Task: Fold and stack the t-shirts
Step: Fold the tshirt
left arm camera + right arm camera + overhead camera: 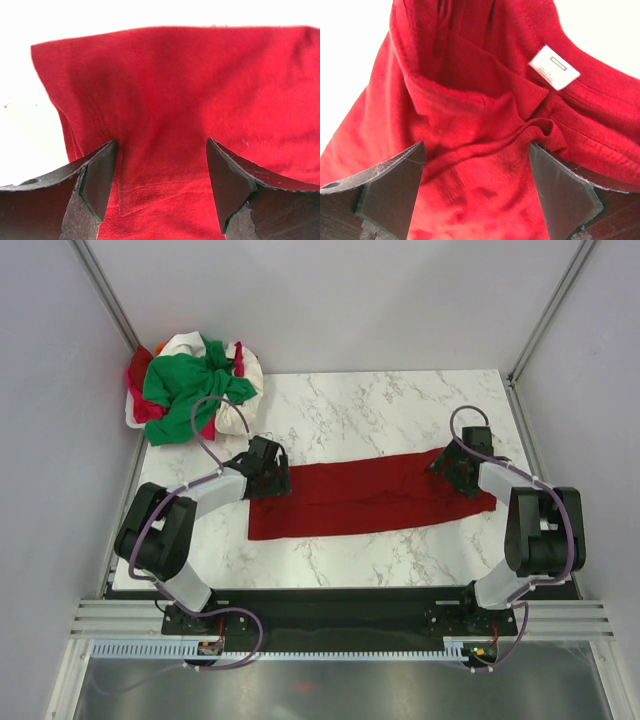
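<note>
The dark red t-shirt [365, 496] lies folded into a long strip across the middle of the marble table. My left gripper [270, 478] is open over its left end; the cloth [165, 100] fills the space between the jaws. My right gripper [458, 468] is open over the right, collar end, where the red cloth [470, 125] is rumpled and a small white tag [554, 67] shows. The bright green shirt [190, 380], the white shirt [245, 370] and the pinkish-red shirt [140, 375] lie bunched in a pile at the far left corner.
The white marble table [360, 400] has its near edge by the arm bases. Grey walls and metal posts close in the sides.
</note>
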You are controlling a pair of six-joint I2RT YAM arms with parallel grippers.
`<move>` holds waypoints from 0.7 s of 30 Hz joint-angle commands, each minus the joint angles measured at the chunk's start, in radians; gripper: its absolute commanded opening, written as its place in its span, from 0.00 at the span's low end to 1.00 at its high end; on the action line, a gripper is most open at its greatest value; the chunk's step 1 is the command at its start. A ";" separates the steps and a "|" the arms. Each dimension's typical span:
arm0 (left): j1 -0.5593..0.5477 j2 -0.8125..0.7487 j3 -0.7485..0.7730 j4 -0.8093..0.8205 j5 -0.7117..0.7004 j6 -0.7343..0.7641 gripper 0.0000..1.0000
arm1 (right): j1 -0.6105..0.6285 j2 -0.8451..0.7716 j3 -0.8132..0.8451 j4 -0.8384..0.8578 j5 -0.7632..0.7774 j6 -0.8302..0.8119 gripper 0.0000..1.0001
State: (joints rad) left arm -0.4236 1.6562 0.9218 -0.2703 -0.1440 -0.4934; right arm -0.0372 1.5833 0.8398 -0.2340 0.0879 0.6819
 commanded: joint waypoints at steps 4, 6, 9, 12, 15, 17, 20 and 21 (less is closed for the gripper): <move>-0.088 -0.062 -0.141 -0.009 0.102 -0.065 0.79 | 0.065 0.260 0.264 0.004 0.041 0.047 0.92; -0.110 -0.076 -0.149 -0.009 0.130 -0.097 0.79 | 0.094 0.385 0.443 -0.037 0.081 0.038 0.94; -0.167 -0.081 -0.165 -0.009 0.186 -0.158 0.79 | 0.150 0.620 0.791 -0.152 0.107 0.013 0.94; -0.279 -0.096 -0.214 -0.006 0.204 -0.220 0.78 | 0.204 0.877 1.212 -0.261 -0.018 -0.045 0.95; -0.450 -0.130 -0.238 -0.006 0.204 -0.220 0.78 | 0.238 1.055 1.528 -0.237 -0.243 -0.111 0.98; -0.568 -0.153 -0.238 -0.006 0.204 -0.220 0.78 | 0.244 1.096 1.614 -0.150 -0.339 -0.108 0.98; -0.652 -0.176 -0.173 0.160 0.359 -0.577 0.79 | 0.244 1.040 1.553 -0.009 -0.418 -0.102 0.98; -0.665 -0.183 -0.134 0.158 0.371 -0.579 0.79 | 0.246 1.020 1.530 0.022 -0.441 -0.107 0.98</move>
State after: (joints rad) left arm -1.0481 1.4933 0.7349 -0.1471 0.0978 -0.8200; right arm 0.2161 2.6610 2.3756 -0.3237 -0.1848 0.5983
